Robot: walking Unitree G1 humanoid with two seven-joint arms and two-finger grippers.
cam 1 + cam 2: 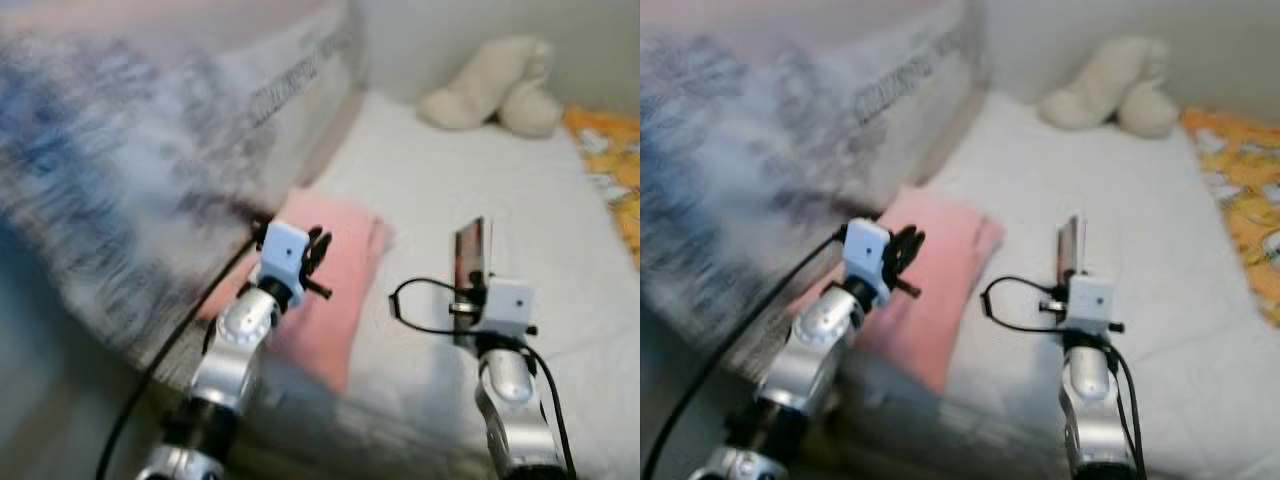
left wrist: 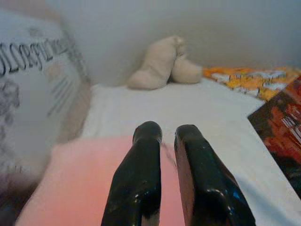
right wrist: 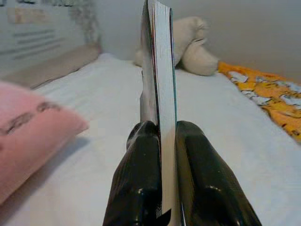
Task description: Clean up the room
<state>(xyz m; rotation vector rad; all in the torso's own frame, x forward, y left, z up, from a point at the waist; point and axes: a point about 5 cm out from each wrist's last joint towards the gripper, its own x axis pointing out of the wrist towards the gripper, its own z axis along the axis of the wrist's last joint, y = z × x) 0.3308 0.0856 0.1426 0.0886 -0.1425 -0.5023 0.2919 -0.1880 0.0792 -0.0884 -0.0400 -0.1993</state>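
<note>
My right gripper (image 3: 160, 136) has its jaws clamped on a thin book (image 3: 160, 70), held on edge at the middle right of the frame, its long side pointing up and away over the white bed (image 1: 480, 180). My left gripper (image 2: 167, 136) hangs over a pink pillow (image 1: 340, 270), jaws nearly together and holding nothing. At upper left a big blurred pillow (image 1: 150, 150) has writing I cannot read. A cream soft toy (image 1: 495, 85) lies at the top, near an orange cloth (image 1: 610, 160).

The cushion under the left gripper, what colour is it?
Pink cushion, seen best in the right eye view.
</note>
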